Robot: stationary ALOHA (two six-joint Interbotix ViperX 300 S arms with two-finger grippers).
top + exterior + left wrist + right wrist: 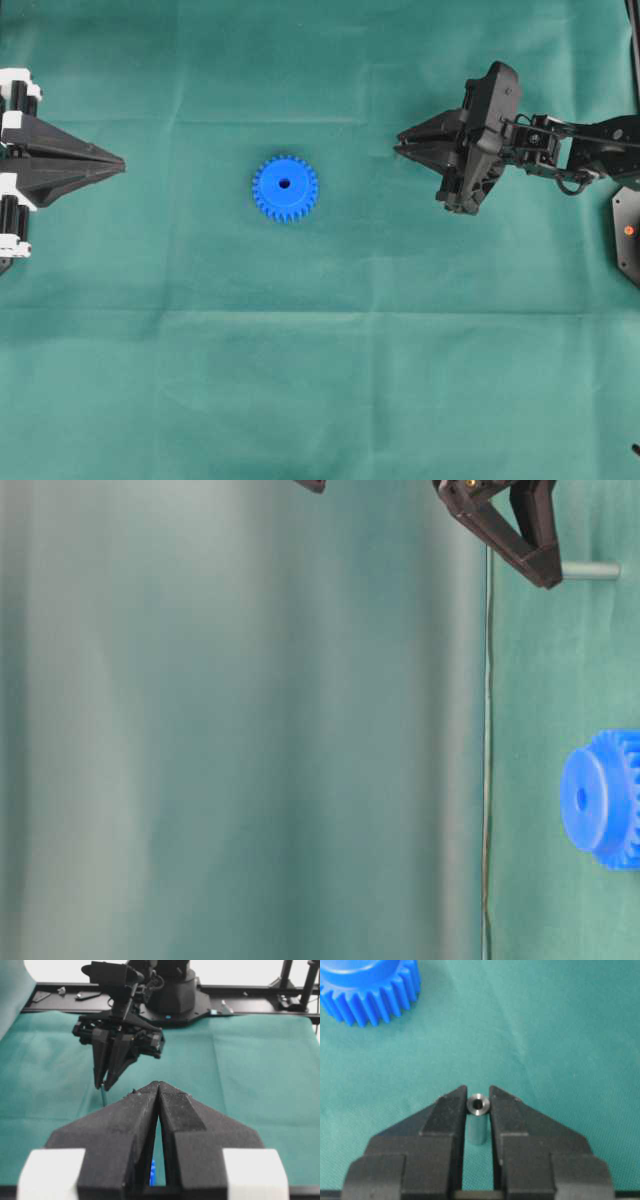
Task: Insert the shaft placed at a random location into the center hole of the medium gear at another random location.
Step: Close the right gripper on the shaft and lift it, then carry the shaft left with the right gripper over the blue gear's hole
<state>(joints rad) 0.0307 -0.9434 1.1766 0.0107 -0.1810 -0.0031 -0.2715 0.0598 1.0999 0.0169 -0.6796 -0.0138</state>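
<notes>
The medium gear (285, 188) lies flat on the green cloth mid-table, its center hole (284, 183) facing up and empty. In the right wrist view the gear (367, 987) is at the top left. My right gripper (398, 148) is to the gear's right, its jaws pressed against both sides of the shaft (478, 1110), a short silvery pin standing upright. From table level the shaft (590, 570) sticks out past the fingertips (545, 575). Whether its lower end touches the cloth I cannot tell. My left gripper (122, 162) rests at the left edge, shut and empty.
Green cloth covers the whole table. A black plate with an orange dot (628, 232) sits at the right edge. The right arm's black base (175, 995) and a metal rail stand at the far side in the left wrist view.
</notes>
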